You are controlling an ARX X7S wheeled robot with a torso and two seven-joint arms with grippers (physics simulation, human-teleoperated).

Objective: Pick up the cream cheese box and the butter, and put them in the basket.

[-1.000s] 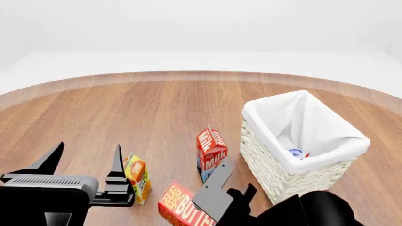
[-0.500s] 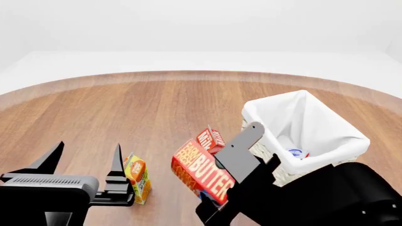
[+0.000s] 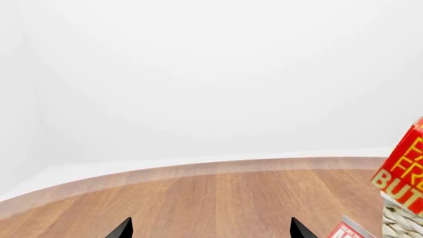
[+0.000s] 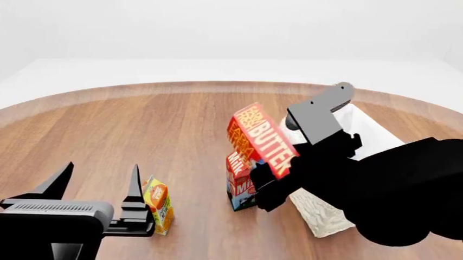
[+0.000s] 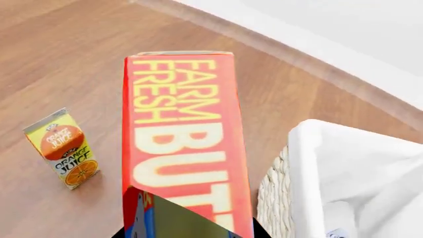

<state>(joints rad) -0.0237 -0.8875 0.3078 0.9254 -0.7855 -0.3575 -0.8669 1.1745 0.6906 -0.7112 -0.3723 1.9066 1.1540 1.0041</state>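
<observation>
Butter (image 4: 261, 140) now above milk carton (image 4: 241, 181)

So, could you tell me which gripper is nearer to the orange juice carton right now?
Left. The left gripper hangs open just beside the orange juice carton, while the right gripper holds the butter aloft by the basket.

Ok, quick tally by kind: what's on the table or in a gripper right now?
Drink cartons: 2, orange juice carton and milk carton
Butter boxes: 1, butter held in the right gripper
Baskets: 1, basket
Total: 4
</observation>
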